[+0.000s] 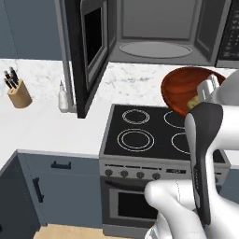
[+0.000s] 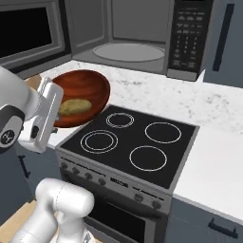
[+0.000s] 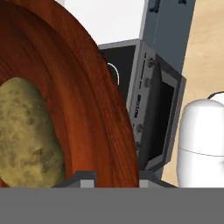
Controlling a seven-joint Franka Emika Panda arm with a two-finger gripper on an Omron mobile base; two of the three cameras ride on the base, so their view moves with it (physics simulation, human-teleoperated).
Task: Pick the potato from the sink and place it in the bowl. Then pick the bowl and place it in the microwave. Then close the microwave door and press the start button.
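One glossy reddish-brown wooden bowl [image 1: 184, 88] hangs tilted above the black stovetop [image 1: 140, 133] in your left base view, your right base view shows the yellowish oval potato [image 2: 74, 106] inside it below the open black microwave [image 2: 137, 38], and your hand view shows the gripper [image 3: 109, 177] narrowly parted, pinching its rim.

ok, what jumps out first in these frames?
The reddish-brown bowl, held tilted in the air over the stove's left edge with the potato lying inside it. The end effector grips its rim. Behind the stove, the microwave gapes open, turntable bare, its door swung out to the left.
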